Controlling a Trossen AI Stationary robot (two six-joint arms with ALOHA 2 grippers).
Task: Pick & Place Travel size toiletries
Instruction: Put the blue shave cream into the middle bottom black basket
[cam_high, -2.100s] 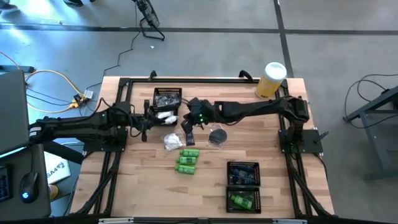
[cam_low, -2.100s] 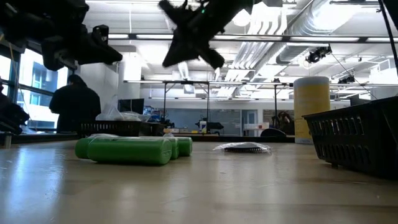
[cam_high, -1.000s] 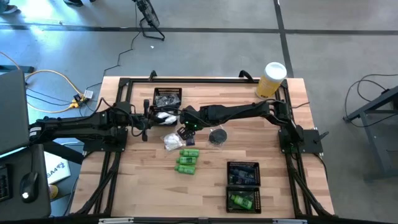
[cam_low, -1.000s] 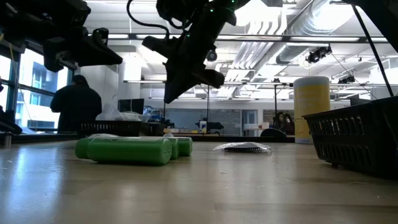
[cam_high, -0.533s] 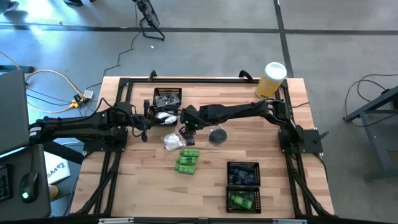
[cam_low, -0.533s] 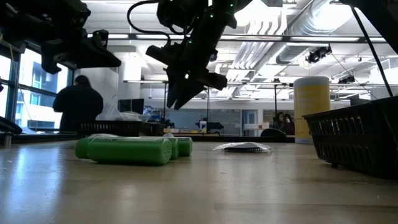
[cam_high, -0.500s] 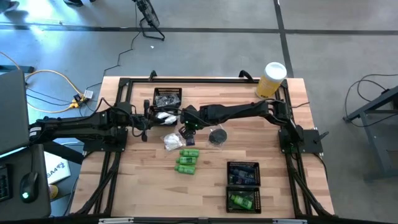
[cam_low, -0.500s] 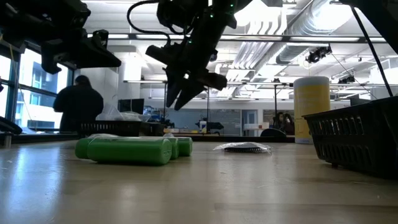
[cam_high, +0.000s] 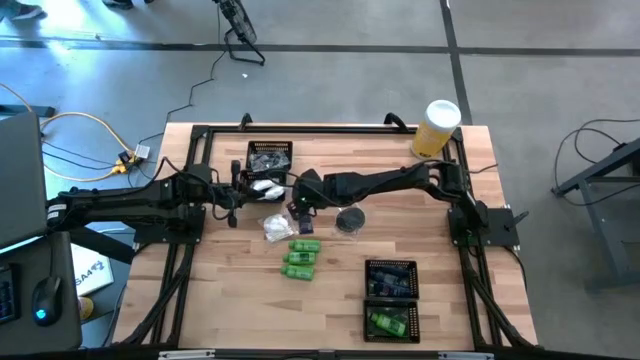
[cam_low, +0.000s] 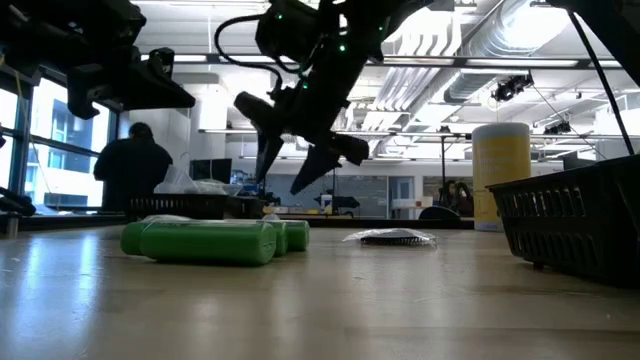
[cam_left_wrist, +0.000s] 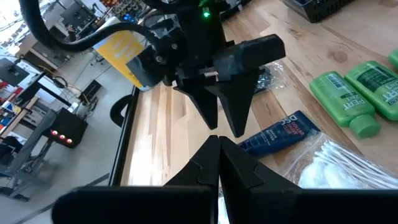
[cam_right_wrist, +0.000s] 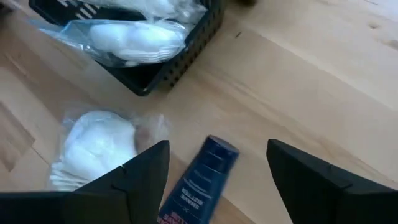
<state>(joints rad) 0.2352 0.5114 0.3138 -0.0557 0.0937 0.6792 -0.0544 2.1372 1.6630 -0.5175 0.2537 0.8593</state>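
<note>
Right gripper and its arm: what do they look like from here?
The right gripper is matte black, with two flat fingers tapering to wedge tips. A green light glows on its wrist, a black cable loops above it in the low view, and the arm is dark, jointed tubing.

A light wooden tabletop (cam_high: 230, 300) fills the middle of the overhead frame, with a tall yellow cylinder (cam_high: 437, 128) standing at its upper right corner. Two black mesh trays sit at upper centre-left and two more black mesh trays (cam_high: 391, 300) at lower right. Near the centre lie a white crinkly packet (cam_high: 277, 228), a dark blue tube (cam_right_wrist: 198, 182), a round dark flat case (cam_high: 350, 219) and three green bottles (cam_high: 301, 257) side by side.
</note>
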